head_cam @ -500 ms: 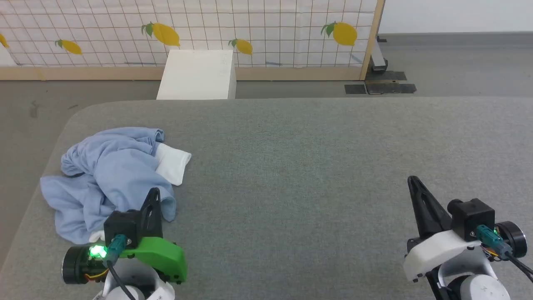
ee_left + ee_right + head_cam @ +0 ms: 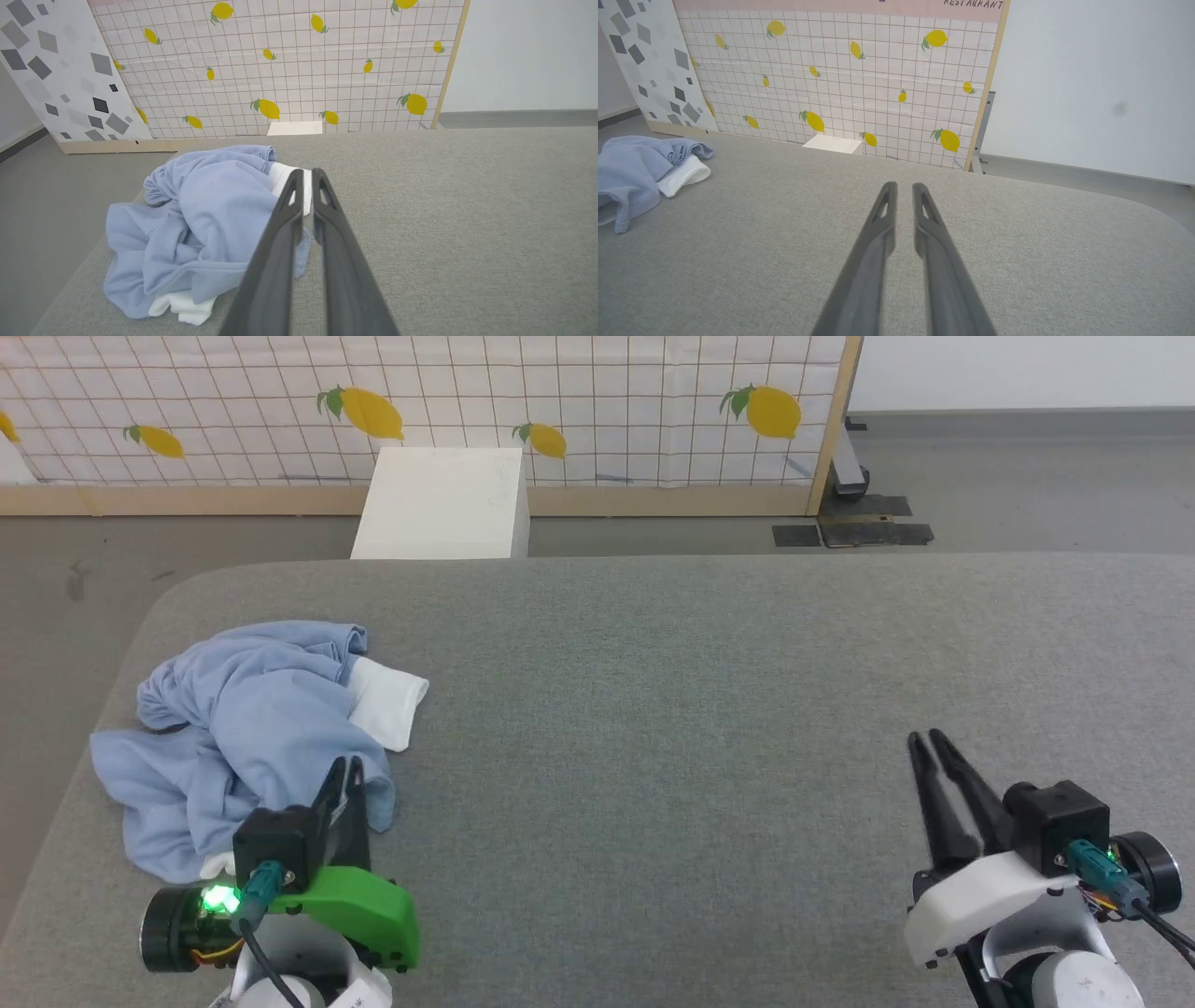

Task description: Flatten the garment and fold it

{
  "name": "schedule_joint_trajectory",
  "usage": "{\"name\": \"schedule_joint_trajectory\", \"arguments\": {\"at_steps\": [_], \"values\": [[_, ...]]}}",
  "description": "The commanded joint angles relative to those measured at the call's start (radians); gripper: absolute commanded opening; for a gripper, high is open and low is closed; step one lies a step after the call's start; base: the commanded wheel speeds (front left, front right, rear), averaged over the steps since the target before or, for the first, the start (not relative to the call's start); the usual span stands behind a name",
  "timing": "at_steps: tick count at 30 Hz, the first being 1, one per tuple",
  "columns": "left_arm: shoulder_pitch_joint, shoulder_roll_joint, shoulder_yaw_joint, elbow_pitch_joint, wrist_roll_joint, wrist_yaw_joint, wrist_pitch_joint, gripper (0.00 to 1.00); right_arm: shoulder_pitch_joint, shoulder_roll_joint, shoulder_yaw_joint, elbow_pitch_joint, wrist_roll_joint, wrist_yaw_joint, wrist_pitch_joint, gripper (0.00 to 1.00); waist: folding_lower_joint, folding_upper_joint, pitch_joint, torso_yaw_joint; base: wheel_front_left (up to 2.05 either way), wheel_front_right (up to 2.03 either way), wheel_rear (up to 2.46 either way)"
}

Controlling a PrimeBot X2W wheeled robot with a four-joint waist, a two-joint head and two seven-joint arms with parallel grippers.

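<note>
The garment [image 2: 233,719], a light blue T-shirt, lies crumpled in a heap near the left end of the grey padded table [image 2: 700,709], with a white panel [image 2: 385,702] poking out on its right side. It also shows in the left wrist view [image 2: 205,210] and at the far left of the right wrist view [image 2: 630,168]. My left gripper [image 2: 347,765] hovers over the heap's near right edge, fingers slightly open and holding nothing [image 2: 307,172]. My right gripper [image 2: 924,739] stands far to the right over bare table, fingers a little apart and empty [image 2: 903,185].
The table's rounded left edge [image 2: 112,653] runs close to the garment. Beyond the far edge stand a white box [image 2: 443,504] and a lemon-print grid screen [image 2: 560,392] with a wooden frame. A dark base plate [image 2: 850,532] lies on the floor.
Both grippers have gone from shut to slightly open, a narrow gap now between each pair of fingers. The arms and the garment have not moved.
</note>
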Motion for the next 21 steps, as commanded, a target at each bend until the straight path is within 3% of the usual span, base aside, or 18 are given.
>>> {"name": "schedule_joint_trajectory", "arguments": {"at_steps": [1, 21], "values": [[0.0, 0.0, 0.0, 0.0, -0.002, 0.0, -0.001, 1.0, 0.0, 0.0, 0.0, 0.0, 0.001, 0.0, -0.001, 1.0, 0.0, 0.0, 0.0, 0.0, 0.0, 0.0, 0.0], [0.008, 0.004, -0.003, 0.03, -0.031, -0.011, -0.039, 1.0, 0.023, 0.0, -0.022, 0.016, 0.048, 0.0, -0.04, 1.0, 0.0, 0.0006, 0.001, -0.002, 0.0, 0.0, 0.0]]}}
